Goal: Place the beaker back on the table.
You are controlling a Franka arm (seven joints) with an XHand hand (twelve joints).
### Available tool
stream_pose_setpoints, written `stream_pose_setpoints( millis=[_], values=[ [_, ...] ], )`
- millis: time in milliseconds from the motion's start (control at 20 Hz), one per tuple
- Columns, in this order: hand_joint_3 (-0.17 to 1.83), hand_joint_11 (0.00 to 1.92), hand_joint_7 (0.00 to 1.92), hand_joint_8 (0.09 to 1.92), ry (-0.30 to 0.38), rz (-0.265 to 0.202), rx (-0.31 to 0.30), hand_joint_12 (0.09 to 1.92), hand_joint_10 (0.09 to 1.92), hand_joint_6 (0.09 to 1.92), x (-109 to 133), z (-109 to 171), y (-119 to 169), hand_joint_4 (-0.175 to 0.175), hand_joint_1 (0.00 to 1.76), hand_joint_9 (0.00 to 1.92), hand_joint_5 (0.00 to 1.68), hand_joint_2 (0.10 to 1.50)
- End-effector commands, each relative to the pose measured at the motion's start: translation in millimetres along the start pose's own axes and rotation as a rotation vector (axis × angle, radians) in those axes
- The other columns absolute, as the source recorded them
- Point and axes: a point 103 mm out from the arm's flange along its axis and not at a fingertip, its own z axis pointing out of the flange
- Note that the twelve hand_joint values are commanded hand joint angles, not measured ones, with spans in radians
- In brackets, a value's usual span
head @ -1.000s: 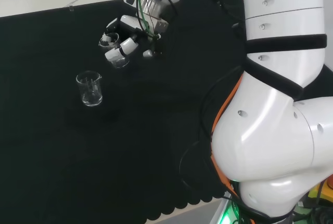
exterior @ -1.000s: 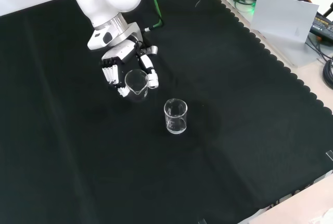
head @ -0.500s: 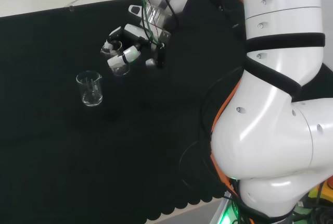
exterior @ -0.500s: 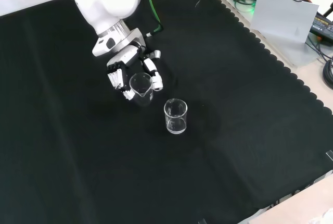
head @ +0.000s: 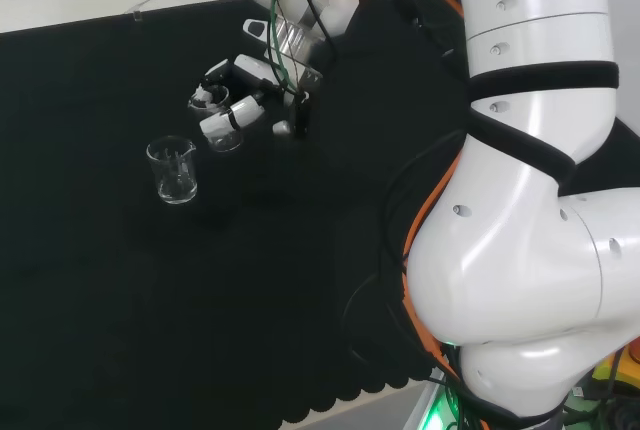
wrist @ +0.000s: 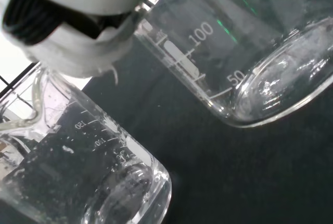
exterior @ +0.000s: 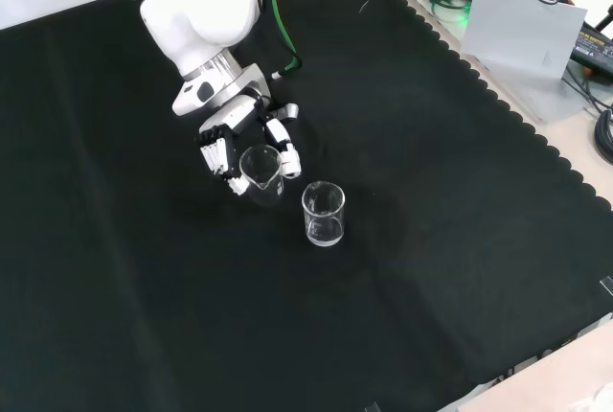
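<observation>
A small clear glass beaker sits upright between the fingers and thumb of my hand, which is shut on it just above the black cloth. In the head view the same beaker shows below the hand. The wrist view has the held beaker close, with printed marks on its wall and its base over the cloth; whether it touches the cloth I cannot tell. A second clear beaker stands upright on the cloth close by, also seen in the head view and the wrist view.
The black cloth spreads wide around both beakers. Its scalloped edge runs along the right of the front view, with a grey panel and cables beyond it. The arm's big white links stand at the head view's right.
The hand with the beaker has moved closer to the standing beaker and lower toward the cloth. The standing beaker has stayed put.
</observation>
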Motion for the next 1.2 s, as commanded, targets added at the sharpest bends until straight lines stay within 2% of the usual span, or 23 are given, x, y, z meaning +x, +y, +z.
stream_pose_setpoints(
  millis=[50, 550, 750, 1050, 1200],
  values=[
    [0.75, 1.31, 1.54, 0.53, -0.002, 0.009, -0.006, 0.76, 0.58, 0.78, -2, 2, 7, -0.044, 1.17, 1.41, 1.24, 0.62],
    [0.73, 1.31, 1.56, 0.45, -0.01, 0.019, -0.03, 0.76, 0.52, 0.73, -8, 10, 12, -0.061, 1.18, 1.43, 1.26, 0.63],
    [0.72, 1.31, 1.56, 0.45, -0.028, 0.017, -0.024, 0.76, 0.52, 0.73, -12, 17, 10, -0.062, 1.18, 1.43, 1.26, 0.63],
    [0.72, 1.31, 1.55, 0.44, -0.006, 0.012, -0.053, 0.76, 0.51, 0.72, -10, 20, 13, -0.062, 1.18, 1.42, 1.26, 0.63],
    [0.7, 1.31, 1.55, 0.38, -0.001, 0.014, -0.06, 0.76, 0.46, 0.68, -12, 21, 12, -0.05, 1.18, 1.43, 1.28, 0.63]
  ],
)
